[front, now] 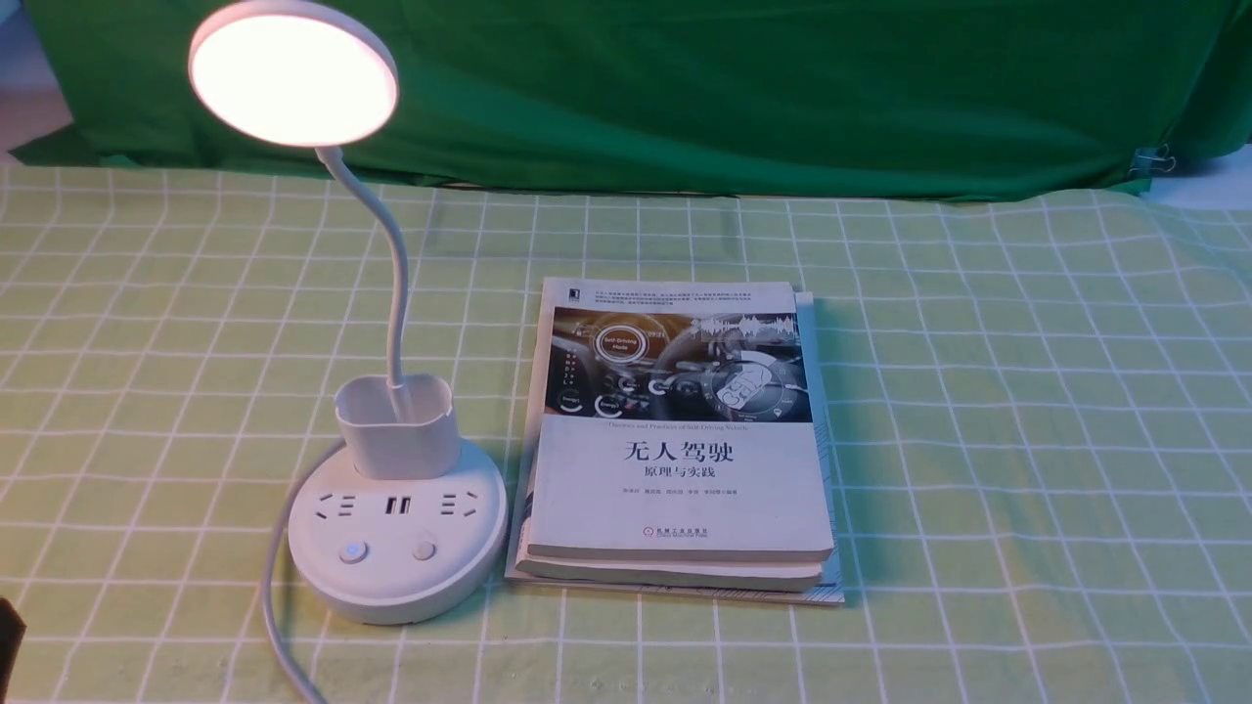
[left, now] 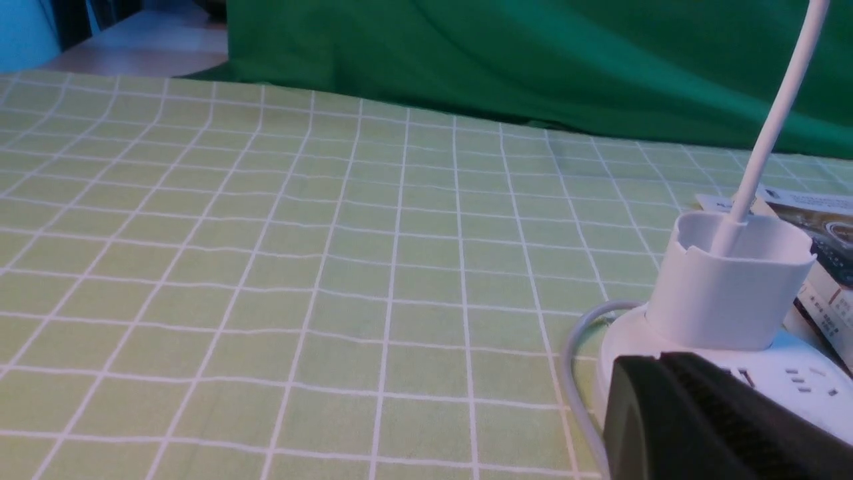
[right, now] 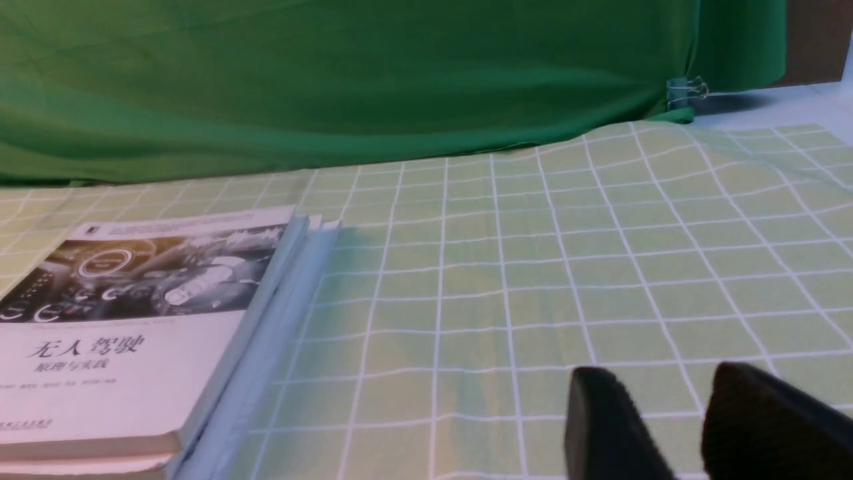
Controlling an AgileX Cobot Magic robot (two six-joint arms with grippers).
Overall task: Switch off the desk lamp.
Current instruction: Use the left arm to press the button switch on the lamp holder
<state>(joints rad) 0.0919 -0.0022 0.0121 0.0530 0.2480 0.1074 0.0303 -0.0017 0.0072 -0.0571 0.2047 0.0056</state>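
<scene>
The desk lamp stands at the left of the table with its round disc head (front: 293,73) lit. Its thin neck rises from a small cup holder (front: 398,427) on the round base (front: 396,577), which has sockets and two buttons (front: 353,551). My left gripper (left: 658,360) is shut and empty, close in front of the base (left: 793,373) in the left wrist view; only a dark sliver of it shows at the front view's lower left edge (front: 8,636). My right gripper (right: 663,380) is open and empty over the cloth, right of the books.
A stack of books (front: 680,440) lies right beside the lamp base and also shows in the right wrist view (right: 133,333). The lamp's grey cable (front: 274,596) runs off the front edge. A green checked cloth (front: 1027,440) covers the table; a green backdrop (front: 734,88) hangs behind.
</scene>
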